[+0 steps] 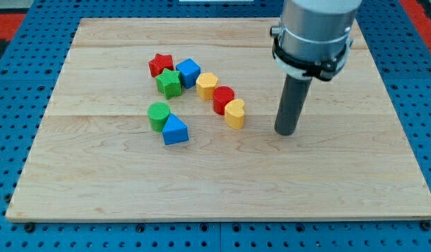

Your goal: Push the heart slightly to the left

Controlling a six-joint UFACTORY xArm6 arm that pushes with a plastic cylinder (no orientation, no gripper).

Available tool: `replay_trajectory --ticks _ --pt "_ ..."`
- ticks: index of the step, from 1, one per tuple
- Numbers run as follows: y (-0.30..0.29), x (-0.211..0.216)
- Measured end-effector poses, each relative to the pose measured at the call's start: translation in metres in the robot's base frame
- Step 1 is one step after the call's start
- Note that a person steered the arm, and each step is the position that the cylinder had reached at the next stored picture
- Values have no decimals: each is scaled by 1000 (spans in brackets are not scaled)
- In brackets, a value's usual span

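Wooden board [222, 182] — pale planks, lying on a blue pegboard surface [19, 84].

My tip [286, 131] — lower end of the dark rod, standing on the board to the view's right of the block group; no gripper is fitted, so there is nothing to open or close, and nothing is held. The tip stands apart from every block, the nearest being the yellow heart.

Yellow heart [234, 113] — the task's block, at the lower right end of a diagonal row, touching the red cylinder [223, 99] up and to its left.

Yellow block [207, 85] — shape unclear, at the upper left end of that row, just beside the red cylinder.

Blue cube [188, 72], red star [160, 64], green star [169, 82] — clustered tightly near the view's top left of the group.

Green cylinder [159, 115] and blue triangular block [175, 130] — a touching pair, below the cluster.
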State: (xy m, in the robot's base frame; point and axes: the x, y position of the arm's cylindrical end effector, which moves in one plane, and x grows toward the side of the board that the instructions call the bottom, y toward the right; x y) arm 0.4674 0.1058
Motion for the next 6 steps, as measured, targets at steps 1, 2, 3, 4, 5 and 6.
replay_trajectory --ticks 1,2,3,4,5,6 --pt "-28 -10" --pt "-58 -10" --pt "-81 -9" --pt "-76 10" --pt "-103 26" --pt "-147 27"
